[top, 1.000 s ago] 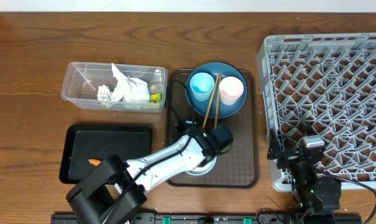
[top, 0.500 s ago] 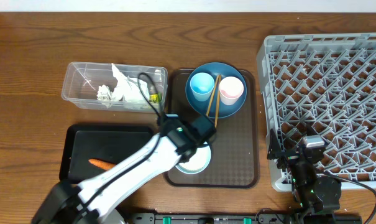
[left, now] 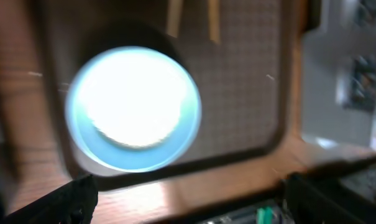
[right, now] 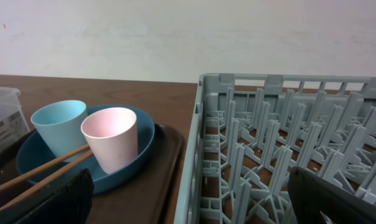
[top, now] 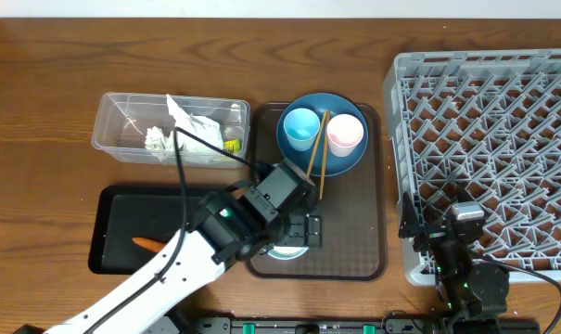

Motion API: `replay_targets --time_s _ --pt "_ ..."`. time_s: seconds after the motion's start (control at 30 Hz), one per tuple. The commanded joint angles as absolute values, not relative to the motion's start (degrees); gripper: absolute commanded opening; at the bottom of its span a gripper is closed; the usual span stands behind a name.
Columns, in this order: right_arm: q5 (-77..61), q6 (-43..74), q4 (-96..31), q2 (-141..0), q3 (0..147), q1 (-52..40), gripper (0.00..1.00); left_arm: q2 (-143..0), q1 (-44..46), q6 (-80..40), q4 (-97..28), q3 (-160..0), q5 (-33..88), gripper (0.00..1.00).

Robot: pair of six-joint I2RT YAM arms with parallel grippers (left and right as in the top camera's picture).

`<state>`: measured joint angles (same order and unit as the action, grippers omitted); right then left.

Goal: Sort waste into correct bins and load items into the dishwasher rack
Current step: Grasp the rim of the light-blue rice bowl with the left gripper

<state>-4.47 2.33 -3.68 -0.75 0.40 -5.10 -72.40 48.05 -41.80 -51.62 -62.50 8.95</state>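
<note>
Left pincer point(top: 297, 230): jaws spread wide, nothing held (the wrist view shows the fingers far apart at the bottom corners); hovers over the brown serving tray point(top: 354, 232).
Bowl point(left: 133, 106): straight below the left pincer, upright on the serving tray, just released. The inside glares white, so I cannot tell if rice is in it.
Plate point(top: 323, 100): just beyond the left pincer, on the same tray. It carries the light blue cup point(top: 300, 125) and pink cup point(top: 345, 134), with the chopsticks point(top: 314, 158) lying between them.
Right pincer point(top: 447, 232): fingers well apart, empty; parked above the near left part of the rack point(top: 489, 139).
Rack: directly ahead and to the right of the right pincer; no dishes seen in it.
Clear tub point(top: 108, 130): ahead and to the left of the left pincer, holding paper wads point(top: 183, 134) and the wrapper point(top: 230, 146).
Black tray point(top: 113, 213): beside the left pincer on its left, with the carrot point(top: 146, 243) inside.
Done (judging): visible waste looks binned.
Left (judging): all dish loading. Bowl, plate, both cups and chopsticks are off the rack; the bowl looks like the next pick.
</note>
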Motion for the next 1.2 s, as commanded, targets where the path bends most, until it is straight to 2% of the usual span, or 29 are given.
replay_targets --time_s 0.0,0.27,0.33,0.4,0.5,0.53,0.8,1.17 --pt "-4.49 2.09 -3.90 -0.75 0.32 -5.65 0.99 -73.87 48.71 -40.32 -50.09 -63.22 16.05 0.98" --pt "-4.49 2.09 -3.90 -0.75 0.32 -5.65 0.99 -74.59 49.74 -40.34 -46.15 -63.22 15.81 1.00" --pt "-4.49 2.09 -3.90 -0.75 0.32 -5.65 0.99 -75.37 50.81 -40.36 -46.15 -63.22 15.59 0.87" --pt "-4.49 2.09 -3.90 -0.75 0.32 -5.65 0.99 -76.64 52.38 -40.99 -46.17 -63.22 14.04 0.68" --pt "-4.49 2.07 -3.90 -0.75 0.32 -5.65 0.99 -79.48 55.48 -42.33 -46.02 -63.22 10.66 0.53" --pt "-4.49 2.09 -3.90 -0.75 0.32 -5.65 0.99 -80.73 56.55 -42.70 -45.82 -63.22 9.61 0.51" --pt "-4.49 2.09 -3.90 -0.75 0.32 -5.65 0.99 -89.78 61.60 -44.07 -43.35 -63.22 5.04 0.50" --pt "-4.49 2.07 -3.90 -0.75 0.32 -5.65 0.99 -93.62 62.39 -44.21 -43.33 -63.22 -5.34 0.50"
